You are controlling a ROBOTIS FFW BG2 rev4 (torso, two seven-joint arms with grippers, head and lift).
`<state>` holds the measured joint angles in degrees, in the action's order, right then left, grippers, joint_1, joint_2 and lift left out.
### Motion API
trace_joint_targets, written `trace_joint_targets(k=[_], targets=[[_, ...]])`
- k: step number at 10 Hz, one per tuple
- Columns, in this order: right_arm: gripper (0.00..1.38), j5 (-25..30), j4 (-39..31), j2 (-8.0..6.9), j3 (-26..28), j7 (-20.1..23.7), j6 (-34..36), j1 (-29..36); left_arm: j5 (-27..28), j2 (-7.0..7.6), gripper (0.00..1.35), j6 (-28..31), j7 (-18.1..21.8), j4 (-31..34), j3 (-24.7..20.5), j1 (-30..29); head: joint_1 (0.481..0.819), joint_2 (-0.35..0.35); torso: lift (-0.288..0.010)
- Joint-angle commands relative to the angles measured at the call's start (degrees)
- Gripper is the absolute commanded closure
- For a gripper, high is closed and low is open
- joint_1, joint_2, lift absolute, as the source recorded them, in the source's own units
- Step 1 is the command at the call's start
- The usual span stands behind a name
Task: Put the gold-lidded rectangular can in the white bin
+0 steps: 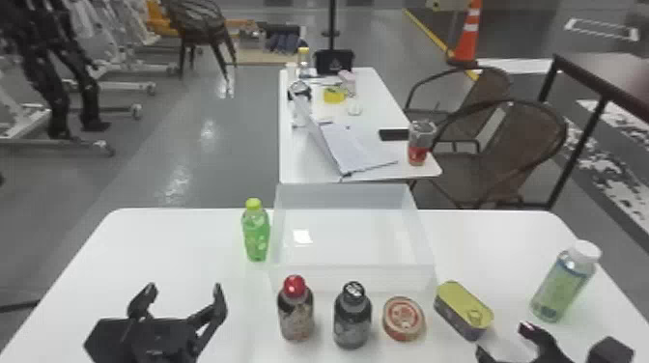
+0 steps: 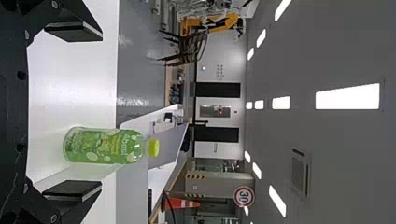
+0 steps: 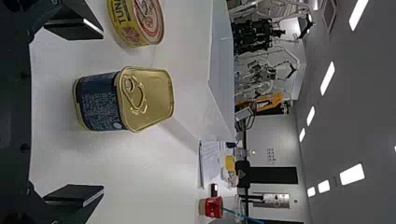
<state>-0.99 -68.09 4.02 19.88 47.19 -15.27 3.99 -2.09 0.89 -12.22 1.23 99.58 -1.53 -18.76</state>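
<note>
While your right gripper [image 1: 503, 339] stands wide, its fingers apart and holding nothing, the gold-lidded rectangular can [image 1: 463, 309] sits just ahead of its fingertips on the white table [image 1: 159, 251], lid up, untouched. The white bin [image 1: 352, 278] is farther ahead of that gripper, to its left. You have the round tin [image 1: 403, 318] left of the can and the white-capped bottle [image 1: 562, 285] ahead and to the gripper's right. Your left gripper [image 1: 183, 289] is also spread and bare, with the green bottle [image 1: 256, 236] ahead to its right. Beyond your table, a second white table [image 1: 299, 159] and brown chairs [image 1: 507, 154] stand on grey floor [image 1: 145, 183]
</note>
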Motion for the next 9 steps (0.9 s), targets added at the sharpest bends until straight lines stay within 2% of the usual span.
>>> trace_joint_targets(k=[1, 8, 9], targets=[[0.13, 0.7, 1.3, 0.02, -0.6, 0.1, 0.0, -1.4, 0.0, -0.09, 0.18, -0.1, 0.0, 0.0, -0.1, 0.0, 0.549, 0.000, -0.100], [0.13, 2.7, 4.9, 0.72, -3.3, 0.0, 0.1, -4.5, -0.2, -0.53, 0.18, 0.1, 0.1, 0.0, -0.5, -0.3, 0.549, 0.000, -0.100], [0.21, 2.8, 5.5, 0.90, -3.4, 0.0, 0.4, -4.9, -0.3, -0.53, 0.18, 0.3, 0.2, 0.0, -0.5, -0.3, 0.549, 0.000, -0.100]])
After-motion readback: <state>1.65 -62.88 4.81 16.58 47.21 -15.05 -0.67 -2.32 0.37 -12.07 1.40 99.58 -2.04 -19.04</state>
